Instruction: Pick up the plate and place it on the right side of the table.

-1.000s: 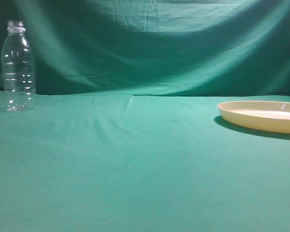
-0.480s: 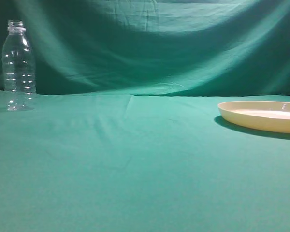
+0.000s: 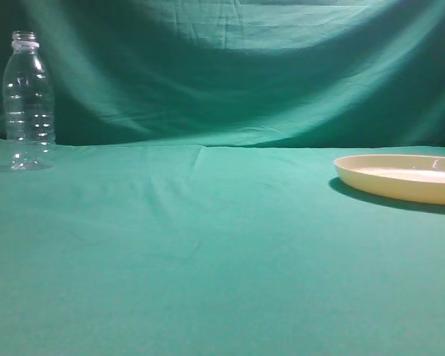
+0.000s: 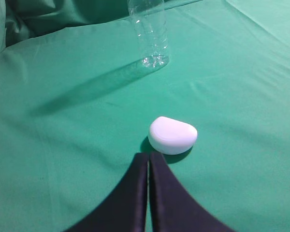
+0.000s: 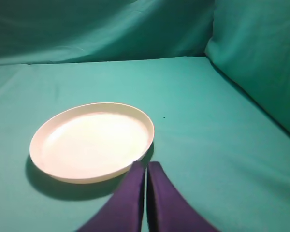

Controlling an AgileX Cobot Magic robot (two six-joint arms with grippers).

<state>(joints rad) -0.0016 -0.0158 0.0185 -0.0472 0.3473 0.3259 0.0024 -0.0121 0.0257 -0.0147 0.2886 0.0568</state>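
The plate sits flat on the table at the far right of the exterior view, its right edge cut off by the frame, casting a dark shadow to its left on the green cloth. It is cream-yellow, shallow, with a low rim. Away on the far left stands a clear bottle, upright, close to the hanging backdrop. The two are well apart, with bare cloth between them. Neither arm shows in this view.

From the right wrist, the plate lies just ahead and a little left of the right gripper. Its two dark fingers are pressed together with only a thin seam between them, holding nothing. Their tips overlap the plate's near rim in the picture (whether they touch it or hover above I cannot tell). The table runs back to where the cloth turns upward at the rear and on the right.

From the left wrist, the left gripper is likewise closed on nothing, its fingers meeting along a narrow line. Just beyond the tips rests a small white rounded object on the table, apart from the fingers. Farther back stands the bottle, its top out of frame, throwing a long shadow to the left.
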